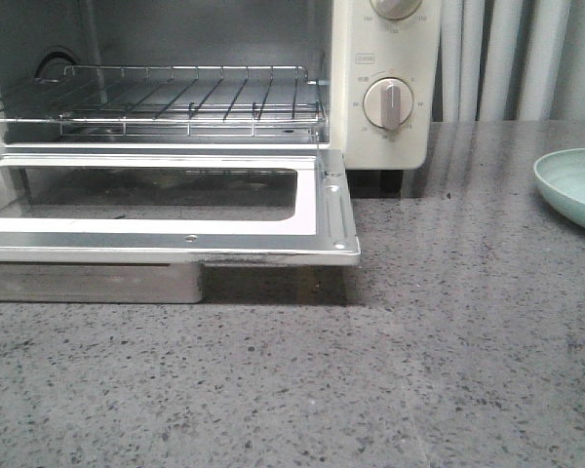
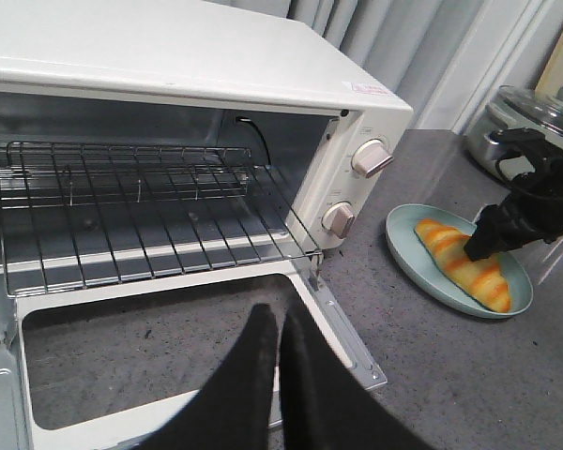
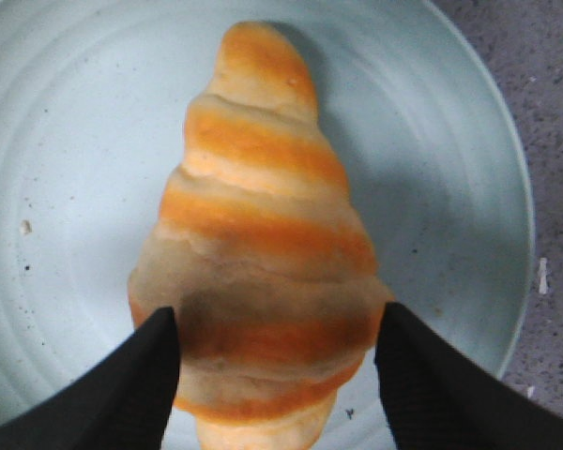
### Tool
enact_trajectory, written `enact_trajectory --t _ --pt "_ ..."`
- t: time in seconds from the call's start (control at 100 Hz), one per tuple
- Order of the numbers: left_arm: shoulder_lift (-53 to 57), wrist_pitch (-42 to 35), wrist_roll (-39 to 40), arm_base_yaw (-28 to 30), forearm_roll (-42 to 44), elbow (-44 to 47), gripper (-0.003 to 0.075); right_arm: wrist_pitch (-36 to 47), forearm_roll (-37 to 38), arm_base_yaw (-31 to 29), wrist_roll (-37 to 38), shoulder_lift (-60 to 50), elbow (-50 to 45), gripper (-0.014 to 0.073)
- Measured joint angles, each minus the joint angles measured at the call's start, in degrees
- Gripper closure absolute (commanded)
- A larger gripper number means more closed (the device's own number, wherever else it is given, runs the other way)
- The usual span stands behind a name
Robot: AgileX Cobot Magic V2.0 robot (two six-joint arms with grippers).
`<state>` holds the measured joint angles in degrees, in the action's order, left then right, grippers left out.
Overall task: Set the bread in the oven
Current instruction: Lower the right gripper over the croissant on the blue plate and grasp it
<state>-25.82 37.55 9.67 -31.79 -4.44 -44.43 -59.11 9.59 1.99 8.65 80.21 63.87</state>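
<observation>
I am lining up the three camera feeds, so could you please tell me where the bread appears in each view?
Front view: the bread is not in the picture; only the rim of the pale green plate shows at the right edge.
Left wrist view: the bread lies on the plate, right of the oven, with the right gripper at it.
Right wrist view: the bread fills the centre, between the fingers.
Shared landmark: the plate.

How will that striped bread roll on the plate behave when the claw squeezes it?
The bread looks puffy, so probably soft and light; it may dent. Its rounded, tapered shape could slip or rotate between the right claw fingers. The smooth plate offers little friction.
</observation>
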Motion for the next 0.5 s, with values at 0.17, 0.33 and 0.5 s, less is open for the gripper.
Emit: enact_trajectory --t 0.17,0.33,0.5 --pt "0.0 0.04 0.0 0.0 0.0 0.0 0.0741 0.0 -0.49 0.0 0.0 1.11 0.0 0.0184" --pt "0.0 0.04 0.0 0.0 0.0 0.0 0.0741 0.0 -0.62 0.0 0.0 1.99 0.0 0.0184" --pt "0.0 0.13 0.0 0.0 0.0 0.0 0.0741 -0.12 -0.62 0.0 0.0 2.84 0.18 0.0293"
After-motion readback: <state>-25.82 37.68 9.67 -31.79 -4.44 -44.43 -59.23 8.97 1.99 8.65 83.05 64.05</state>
